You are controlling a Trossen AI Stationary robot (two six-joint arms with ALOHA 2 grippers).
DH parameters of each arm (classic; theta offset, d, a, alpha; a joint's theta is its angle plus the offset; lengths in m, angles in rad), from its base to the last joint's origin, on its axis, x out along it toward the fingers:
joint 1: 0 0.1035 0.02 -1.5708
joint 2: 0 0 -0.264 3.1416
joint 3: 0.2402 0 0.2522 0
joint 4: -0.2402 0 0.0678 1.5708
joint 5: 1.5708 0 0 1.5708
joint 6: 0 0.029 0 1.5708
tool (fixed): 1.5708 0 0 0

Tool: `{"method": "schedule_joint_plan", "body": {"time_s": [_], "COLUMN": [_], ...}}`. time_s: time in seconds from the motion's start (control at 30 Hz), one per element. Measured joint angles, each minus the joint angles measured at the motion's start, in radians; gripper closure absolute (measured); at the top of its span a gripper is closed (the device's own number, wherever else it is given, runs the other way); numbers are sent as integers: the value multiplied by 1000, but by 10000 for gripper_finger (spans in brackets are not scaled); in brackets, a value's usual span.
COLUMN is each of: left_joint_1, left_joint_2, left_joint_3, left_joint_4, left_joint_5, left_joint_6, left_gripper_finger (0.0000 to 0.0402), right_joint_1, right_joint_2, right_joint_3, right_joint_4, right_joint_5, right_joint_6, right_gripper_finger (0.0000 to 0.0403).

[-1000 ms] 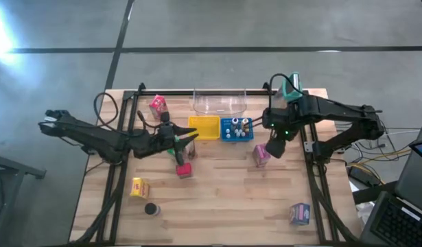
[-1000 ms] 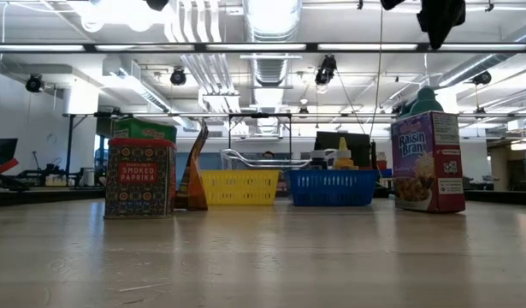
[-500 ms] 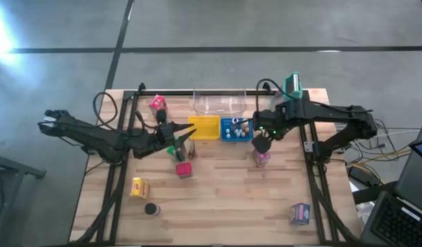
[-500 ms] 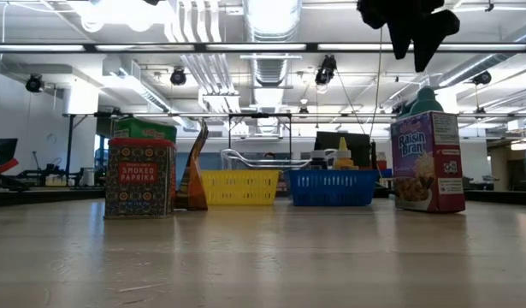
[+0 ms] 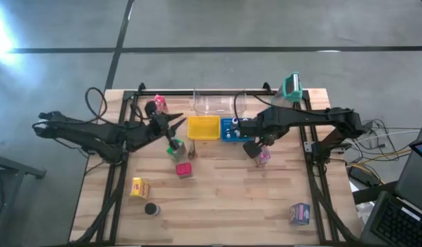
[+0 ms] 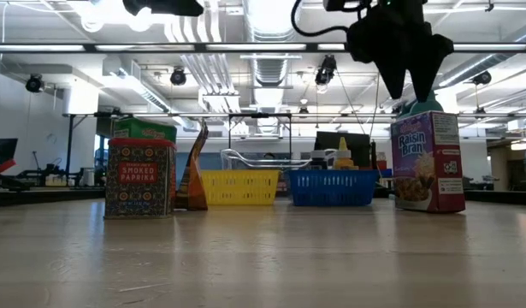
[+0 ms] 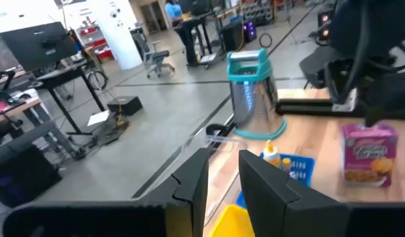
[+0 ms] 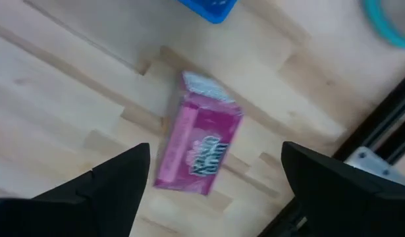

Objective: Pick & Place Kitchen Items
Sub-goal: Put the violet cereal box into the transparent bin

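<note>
one small purple-pink cardboard raisin bran carton (image 8: pixel 201 145) beside the blue plastic basket (image 5: pixel 232 132): light, crushable; right gripper (image 8: pixel 215 174) gapes wide, empty; grasp its narrow sides.

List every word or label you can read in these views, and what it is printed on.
"SMOKED PAPRIKA": on the red tin, low view.
"Raisin Bran": on the purple carton, low view.
The purple carton's print is too blurred to read in both wrist views. Labels on the yellow carton and all others in the high view are too small.
</note>
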Motion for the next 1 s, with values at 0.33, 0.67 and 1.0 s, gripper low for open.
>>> {"method": "schedule_joint_plan", "body": {"time_s": [0.33,0.67,1.0], "left_joint_1": [26,30,30], "left_joint_2": [-33,-32,-32], "left_joint_3": [0,0,0], "left_joint_4": [-111,-136,-136], "left_joint_5": [8,8,9], "left_joint_6": [23,25,15], "left_gripper_finger": [310,310,310], "right_joint_1": [0,2,2], "right_joint_2": [18,14,2], "right_joint_3": [-28,-111,-262], "right_joint_4": [88,104,317], "right_joint_5": [-31,-34,-104], "right_joint_6": [36,67,69], "right_gripper_finger": [97,88,73]}}
